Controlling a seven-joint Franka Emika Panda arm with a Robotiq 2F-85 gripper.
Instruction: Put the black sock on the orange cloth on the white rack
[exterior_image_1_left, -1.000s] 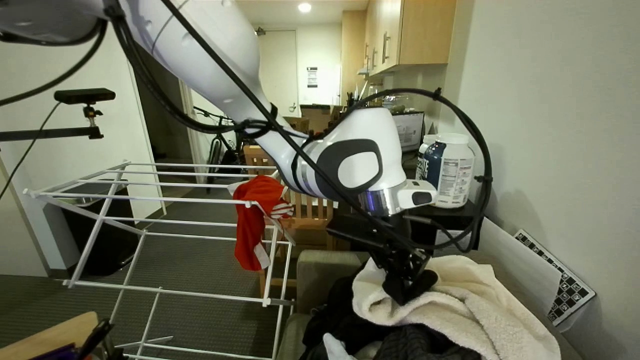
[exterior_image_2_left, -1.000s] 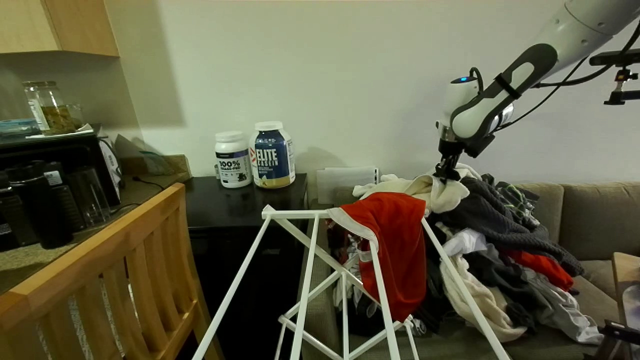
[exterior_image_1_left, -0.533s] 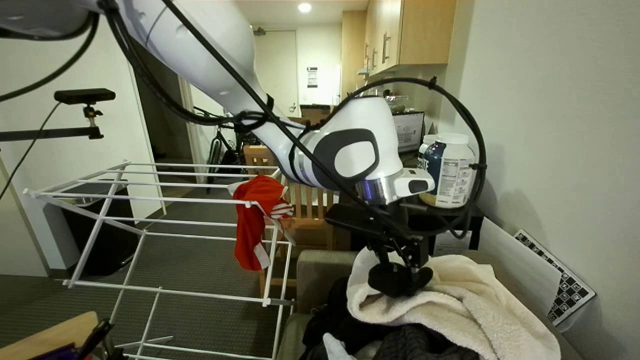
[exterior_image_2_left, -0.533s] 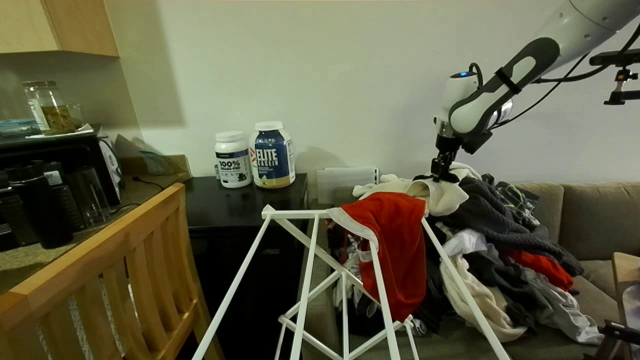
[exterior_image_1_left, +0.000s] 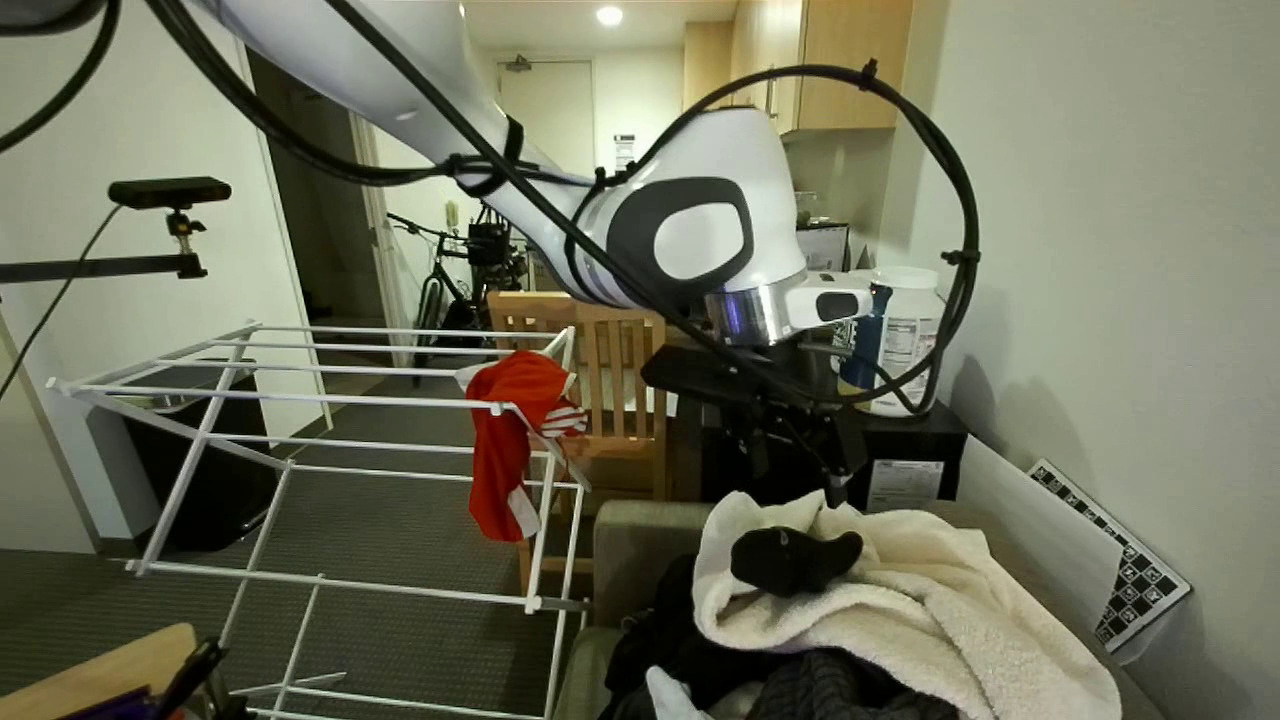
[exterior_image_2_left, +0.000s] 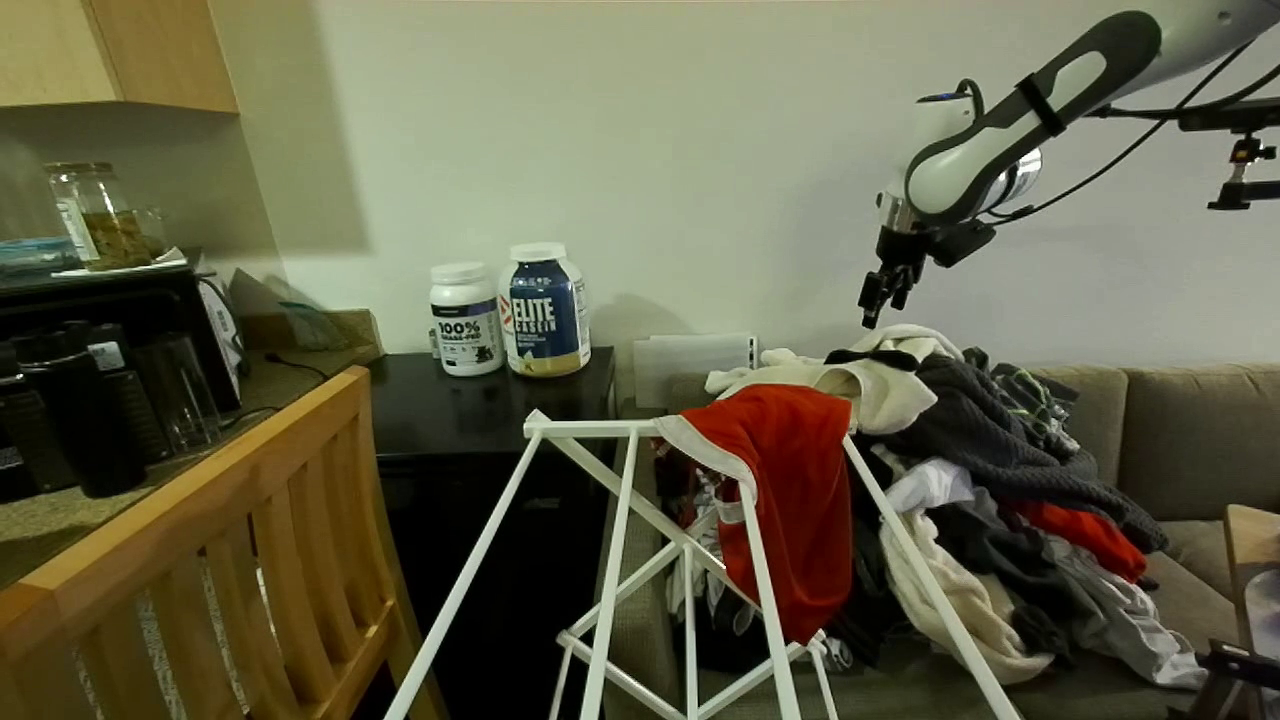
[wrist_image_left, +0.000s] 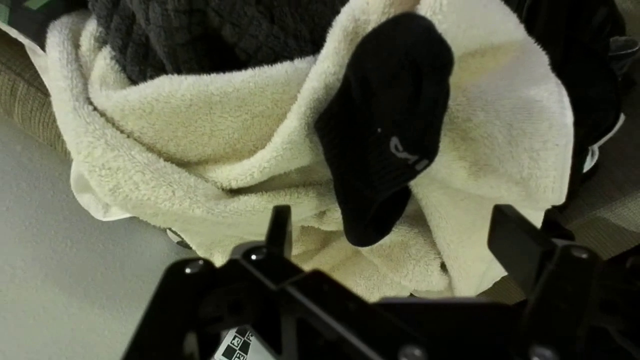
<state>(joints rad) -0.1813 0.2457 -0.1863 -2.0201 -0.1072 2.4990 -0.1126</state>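
The glossy white arm has a dark grey patch ringing a white oval, a shiny silver collar, looping black cables, and an angular black gripper set with round screws.

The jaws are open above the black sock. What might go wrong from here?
The black sock lies right on the cream towel, so closing the jaws may pinch a towel fold and drag it along. The orange cloth hangs over an end of the white rack; a brush during placing could slide it off. That cloth also drops steeply, so a loosely laid sock might slip down.
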